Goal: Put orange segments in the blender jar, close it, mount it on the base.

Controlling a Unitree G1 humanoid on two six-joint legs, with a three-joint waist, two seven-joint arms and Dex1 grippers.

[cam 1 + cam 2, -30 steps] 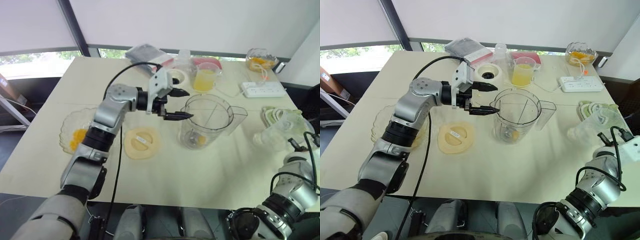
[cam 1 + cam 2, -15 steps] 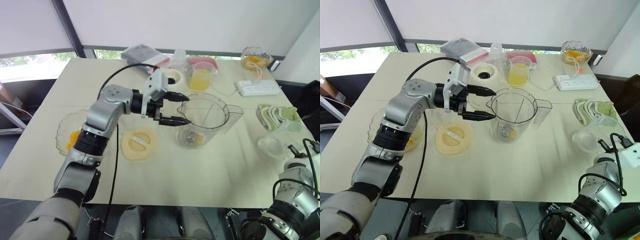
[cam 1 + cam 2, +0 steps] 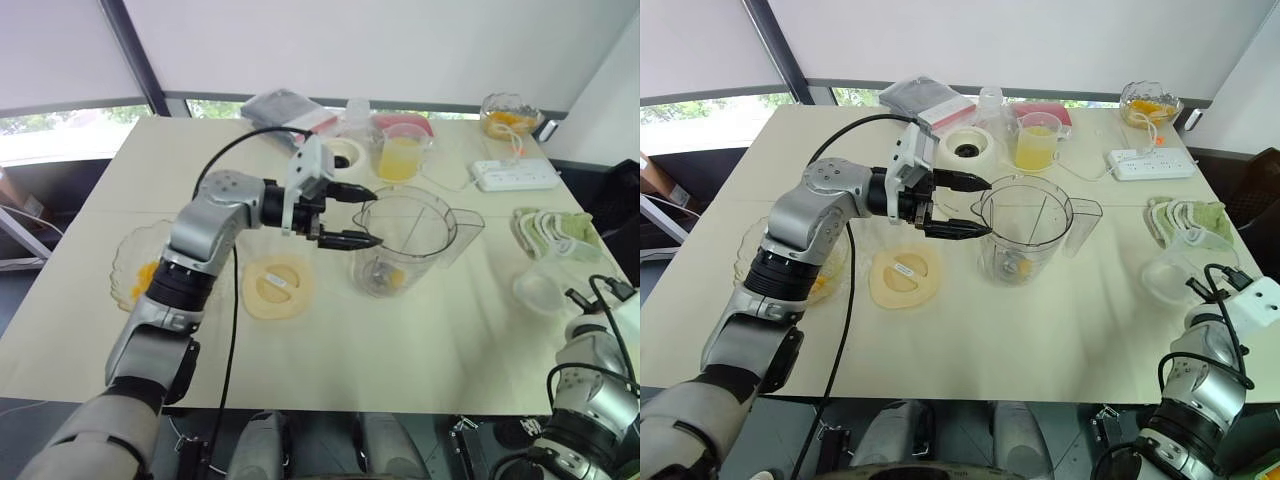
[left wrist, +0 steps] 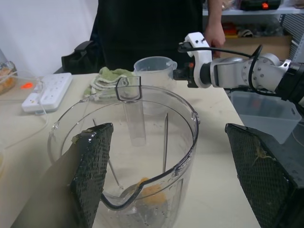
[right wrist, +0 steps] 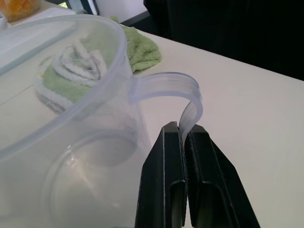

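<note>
At the far left of the surface (image 3: 90, 330), a scalloped glass bowl (image 3: 135, 268) holds the remaining orange segments (image 3: 148, 275). At about 3 o'clock from it lies the flat cream lid (image 3: 278, 286). Above the lid, the left gripper (image 3: 348, 215) hangs with its jaws wide open and empty, the tips just at the rim of the blender jar (image 3: 405, 245). The jar stands near the middle of the surface, and some orange pieces already lie at its bottom. The base (image 3: 967, 147) stands at 11 o'clock from the jar, beside a cup of yellow juice (image 3: 1038, 141).

The step in hand seems to be loading the jar. To do it well, the left arm should go to the bowl, grip one segment softly, and release it over the centre of the jar, clear of the rim.

At the far right, the right gripper (image 5: 184, 142) has its jaws closed on the handle of a clear plastic jug (image 5: 66, 109). The right wrist view shows this grip plainly; the head views show just the jug at the surface's edge. The left wrist view alone shows a person standing behind the surface.
</note>
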